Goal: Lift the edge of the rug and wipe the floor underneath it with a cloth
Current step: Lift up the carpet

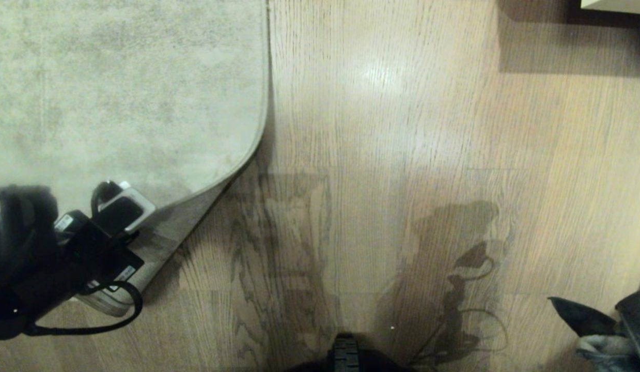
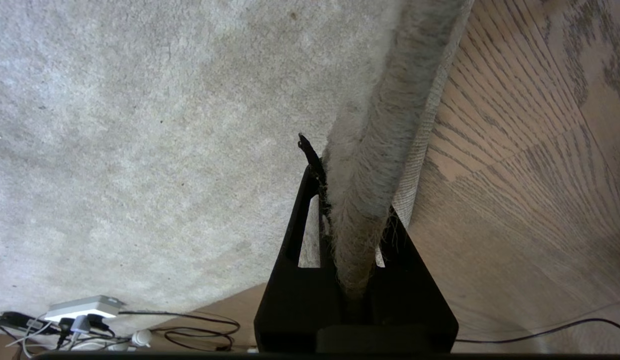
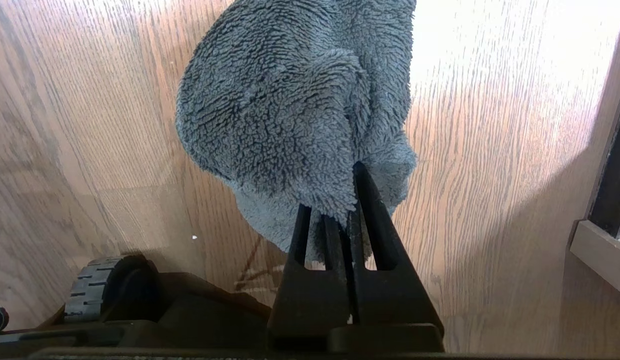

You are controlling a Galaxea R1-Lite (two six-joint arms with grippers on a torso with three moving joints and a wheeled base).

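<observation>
The pale grey-beige rug (image 1: 118, 93) covers the upper left of the head view. Its near corner is raised off the floor (image 1: 376, 155), with the rug edge (image 1: 196, 212) curling up and showing its woven underside. My left arm (image 1: 92, 248) reaches to that corner. In the left wrist view my left gripper (image 2: 355, 200) is shut on the rug edge (image 2: 385, 125), with pile fibres squeezed between the fingers. My right gripper (image 3: 340, 200) is shut on the fuzzy grey-blue cloth (image 3: 289, 110), which hangs above the floor (image 3: 490, 150). The cloth (image 1: 604, 346) also shows at the lower right of the head view.
A white power strip with tangled cables (image 2: 82, 307) lies by the rug's edge, and a thin black cable (image 2: 540, 332) runs over the planks. My base and its wheel (image 3: 97, 290) sit just below the cloth. Pale furniture (image 1: 614, 5) stands at the far right.
</observation>
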